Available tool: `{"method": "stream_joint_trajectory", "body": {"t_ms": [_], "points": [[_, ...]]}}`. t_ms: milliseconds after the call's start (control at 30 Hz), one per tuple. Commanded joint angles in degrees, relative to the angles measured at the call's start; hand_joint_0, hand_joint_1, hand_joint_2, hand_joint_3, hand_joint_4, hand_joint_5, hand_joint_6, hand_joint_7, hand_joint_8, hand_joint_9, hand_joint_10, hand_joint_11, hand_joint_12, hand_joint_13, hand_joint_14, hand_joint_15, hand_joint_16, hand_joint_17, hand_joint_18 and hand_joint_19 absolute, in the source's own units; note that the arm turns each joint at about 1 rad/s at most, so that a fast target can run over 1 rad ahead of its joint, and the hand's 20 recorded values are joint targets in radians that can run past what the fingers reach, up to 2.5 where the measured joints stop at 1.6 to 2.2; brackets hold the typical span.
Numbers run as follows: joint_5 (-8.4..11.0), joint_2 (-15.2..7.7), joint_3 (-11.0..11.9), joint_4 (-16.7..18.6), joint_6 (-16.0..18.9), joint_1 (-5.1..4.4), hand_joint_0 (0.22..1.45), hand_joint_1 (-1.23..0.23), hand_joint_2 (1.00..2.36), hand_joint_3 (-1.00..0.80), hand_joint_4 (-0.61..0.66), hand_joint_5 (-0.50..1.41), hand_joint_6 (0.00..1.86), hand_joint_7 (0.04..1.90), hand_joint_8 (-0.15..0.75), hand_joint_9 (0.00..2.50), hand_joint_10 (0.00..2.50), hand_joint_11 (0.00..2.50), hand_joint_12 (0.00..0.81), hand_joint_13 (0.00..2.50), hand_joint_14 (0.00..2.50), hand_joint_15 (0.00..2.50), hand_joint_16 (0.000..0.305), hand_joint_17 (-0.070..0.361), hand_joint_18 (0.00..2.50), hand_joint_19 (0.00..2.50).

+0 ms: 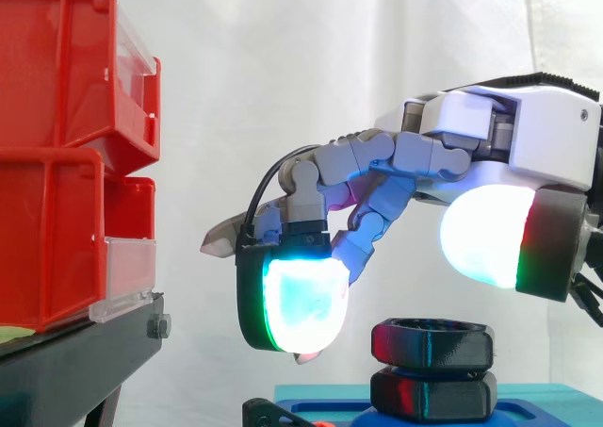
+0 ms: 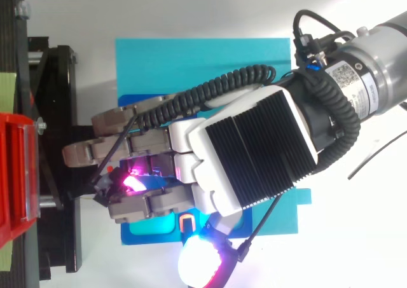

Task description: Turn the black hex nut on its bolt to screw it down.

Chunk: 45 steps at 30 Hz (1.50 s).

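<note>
A black hex nut [image 1: 431, 343] sits on top of a second black hex piece [image 1: 431, 393] on a blue base plate [image 1: 532, 401]. My hand [image 1: 528, 135] hovers just above it, with nothing in its grasp. A loosely bent finger with a glowing cyan-white pad [image 1: 303, 300] hangs down to the nut's left, about level with its top. The thumb's white pad [image 1: 485, 234] floats above the nut's right side. Neither pad touches the nut. From above, the hand [image 2: 254, 148] covers the nut over the blue plate [image 2: 191, 59].
Red bins [image 1: 57, 69] are stacked on a black stand [image 1: 75, 361] at the left, a short gap from the fingertips. Seen from above, the stand [image 2: 57, 78] lies just left of the plate, with white table around.
</note>
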<state>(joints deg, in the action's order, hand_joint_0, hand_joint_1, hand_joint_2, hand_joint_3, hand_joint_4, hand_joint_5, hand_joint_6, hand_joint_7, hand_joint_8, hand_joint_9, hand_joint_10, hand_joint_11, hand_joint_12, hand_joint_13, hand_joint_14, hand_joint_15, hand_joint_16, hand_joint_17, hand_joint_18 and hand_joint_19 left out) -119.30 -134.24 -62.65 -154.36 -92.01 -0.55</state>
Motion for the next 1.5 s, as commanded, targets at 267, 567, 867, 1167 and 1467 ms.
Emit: {"method": "stream_joint_trajectory", "body": {"t_ms": [267, 567, 867, 1167, 1467], "points": [[-0.15, 0.03, 0.07, -1.65, 0.08, 0.20, 0.48, -0.18, 1.00, -0.50, 0.31, -0.05, 0.50, 1.22, 0.322, 0.99, 0.01, 0.27, 0.374, 0.51, 0.00, 0.00, 0.055, 0.124, 0.59, 0.33], [-0.32, 0.03, -0.02, -2.88, 0.08, 0.64, 0.48, -0.18, 1.00, -0.50, 0.30, -0.05, 0.50, 1.19, 0.319, 0.99, 0.01, 0.27, 0.371, 0.51, 0.00, 0.00, 0.054, 0.123, 0.59, 0.33], [-0.32, 0.03, -0.02, -2.88, -0.01, 0.64, 0.49, -0.19, 1.00, -0.50, 0.27, -0.03, 0.50, 1.33, 0.319, 1.00, 0.01, 0.27, 0.367, 0.51, 0.00, 0.01, 0.054, 0.121, 0.59, 0.33], [-0.50, 0.03, -0.02, -3.49, -0.18, 0.38, 0.49, -0.18, 1.00, -0.50, 0.25, -0.03, 0.55, 1.34, 0.322, 1.01, 0.01, 0.28, 0.368, 0.52, 0.00, 0.01, 0.054, 0.121, 0.59, 0.33], [-0.58, 0.03, -0.02, -4.11, -0.27, 0.11, 0.49, -0.17, 1.00, -0.50, 0.21, -0.03, 0.65, 1.20, 0.323, 1.03, 0.01, 0.27, 0.365, 0.52, 0.00, 0.01, 0.054, 0.120, 0.59, 0.33]]}}
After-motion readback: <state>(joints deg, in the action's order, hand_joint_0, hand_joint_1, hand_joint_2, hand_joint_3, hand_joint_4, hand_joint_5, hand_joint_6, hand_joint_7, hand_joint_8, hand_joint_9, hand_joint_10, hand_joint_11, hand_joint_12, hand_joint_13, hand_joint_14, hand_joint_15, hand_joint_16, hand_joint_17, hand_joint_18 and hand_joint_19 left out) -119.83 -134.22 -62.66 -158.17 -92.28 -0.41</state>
